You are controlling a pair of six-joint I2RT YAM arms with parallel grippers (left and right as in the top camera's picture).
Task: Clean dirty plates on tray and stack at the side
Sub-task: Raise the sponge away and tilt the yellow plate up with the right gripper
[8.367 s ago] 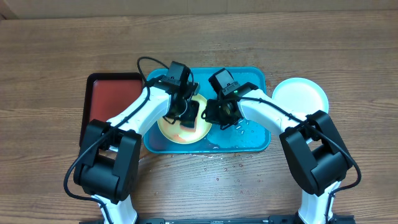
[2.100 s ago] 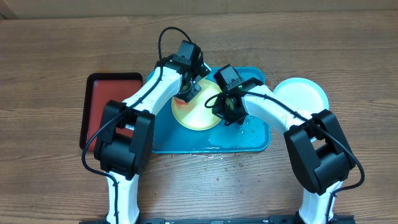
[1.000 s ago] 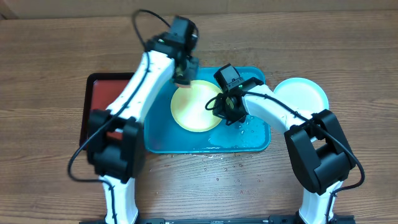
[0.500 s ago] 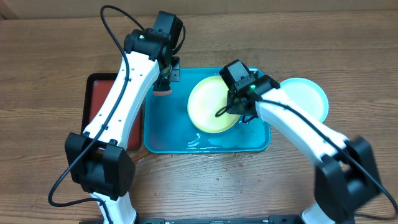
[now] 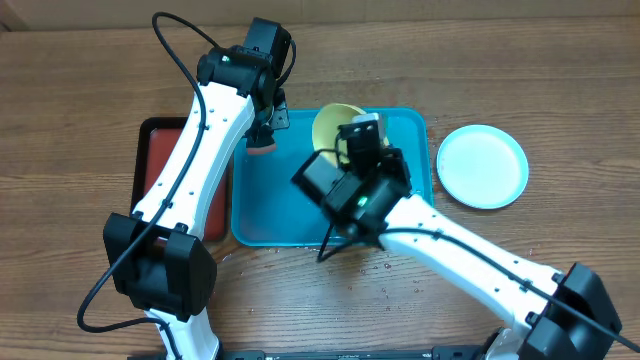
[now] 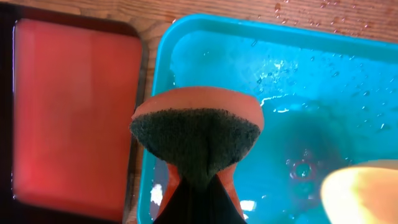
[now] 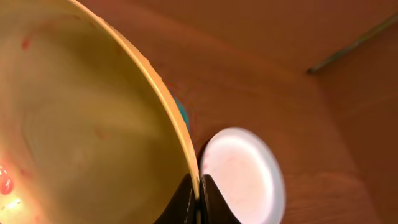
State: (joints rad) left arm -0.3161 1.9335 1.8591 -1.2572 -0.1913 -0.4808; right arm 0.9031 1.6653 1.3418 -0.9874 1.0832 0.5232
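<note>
Plates in view: two. The lime plate [image 5: 335, 122] stands tilted on edge over the upper centre of the blue tray [image 5: 270, 205], with red smears on its face. The right pincer [image 7: 198, 198] is clamped on its rim. The pale plate [image 5: 482, 165] lies flat on the desk [image 5: 560, 70] at the right, clear of the tray.

Trays: two. The blue tray is wet, and the red tray [image 5: 160, 165] lies just left of it.

Sponges: one. The sponge [image 6: 196, 134] is squeezed in the closed left pincer [image 6: 198, 186] over the blue tray's upper-left corner.

The right arm [image 5: 450, 250] crosses the blue tray and hides part of its floor.

Soft, even light is falling from above, glare is glinting on the wet tray [image 6: 323, 81], and the close plate [image 7: 74, 124] is blurring.
</note>
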